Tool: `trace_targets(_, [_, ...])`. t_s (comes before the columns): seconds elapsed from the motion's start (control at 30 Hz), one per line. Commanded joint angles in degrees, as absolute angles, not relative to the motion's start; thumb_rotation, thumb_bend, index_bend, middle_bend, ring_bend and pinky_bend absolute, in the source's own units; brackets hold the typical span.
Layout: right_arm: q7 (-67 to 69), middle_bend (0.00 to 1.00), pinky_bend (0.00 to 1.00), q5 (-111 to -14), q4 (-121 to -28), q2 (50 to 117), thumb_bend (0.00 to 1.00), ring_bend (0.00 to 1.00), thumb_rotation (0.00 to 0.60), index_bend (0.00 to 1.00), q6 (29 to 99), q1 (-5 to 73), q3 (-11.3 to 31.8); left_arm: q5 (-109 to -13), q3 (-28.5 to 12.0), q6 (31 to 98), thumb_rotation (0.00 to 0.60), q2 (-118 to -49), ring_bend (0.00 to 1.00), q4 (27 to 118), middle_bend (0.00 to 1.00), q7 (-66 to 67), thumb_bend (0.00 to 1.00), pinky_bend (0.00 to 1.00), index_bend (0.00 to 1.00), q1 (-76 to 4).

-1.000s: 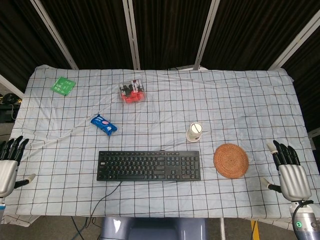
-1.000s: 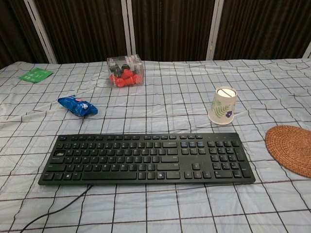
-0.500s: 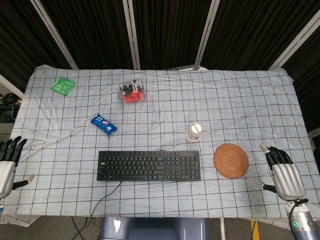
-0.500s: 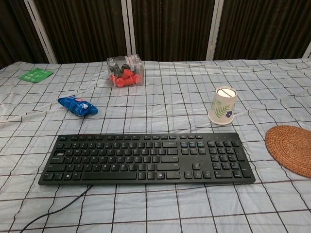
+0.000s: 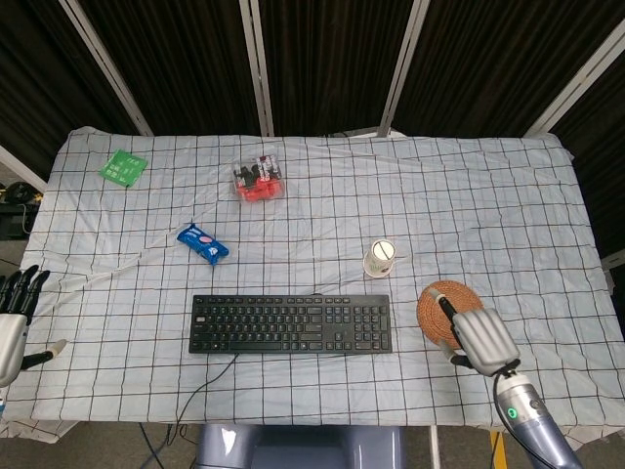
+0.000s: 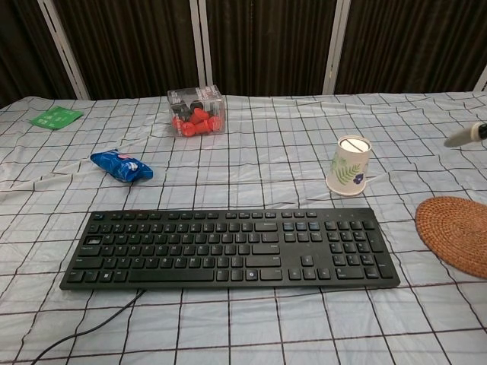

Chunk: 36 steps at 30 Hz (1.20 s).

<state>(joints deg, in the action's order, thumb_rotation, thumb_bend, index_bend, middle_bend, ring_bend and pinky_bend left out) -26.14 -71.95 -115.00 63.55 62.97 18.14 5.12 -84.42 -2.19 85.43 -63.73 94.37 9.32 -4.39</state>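
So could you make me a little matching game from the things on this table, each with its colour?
Things:
1. keyboard
2. snack packet
3. round woven mat
4. flat card at the far left corner

Colours:
A. green
B. orange-brown
C. black
D. blue

Pairs: 1-C, 2-D, 3-B, 4-A

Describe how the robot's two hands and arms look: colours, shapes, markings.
The right hand has a boxy light-grey back and black fingers. Its wrist is a rounded silver-grey tube bearing a small green ring light. The left hand has the same grey back and black fingers, with a pale tip on the thumb. In the chest view only one dark, white-tipped finger shows.
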Motion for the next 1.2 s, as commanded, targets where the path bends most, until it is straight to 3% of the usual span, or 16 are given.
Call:
trace_targets(0.03, [-38.8, 0.9, 0.76, -57.8, -121.0, 68.2, 0.43, 0.88, 0.6, 0.1, 60.3, 24.9, 6.2, -84.2, -2.4, 85.4, 0.6, -63.7, 0.0, 94.2, 0.0, 8.9, 0.08, 0.0, 0.0, -4.5])
trace_targets(0.53, [-47.4, 0.91, 0.76, -47.9, -121.3, 78.9, 0.47, 0.9, 0.6, 0.12, 66.5, 29.9, 3.8, -83.3, -2.6, 84.9, 0.6, -63.5, 0.0, 93.7, 0.0, 7.9, 0.08, 0.0, 0.0, -4.5])
trace_targets(1.2, [-47.0, 0.91, 0.76, -42.4, -116.5, 83.9, 0.48, 0.9, 0.6, 0.16, 69.6, 31.8, 1.5, -83.2, -2.6, 84.6, 0.6, -63.4, 0.0, 93.8, 0.0, 7.7, 0.08, 0.0, 0.0, -4.5])
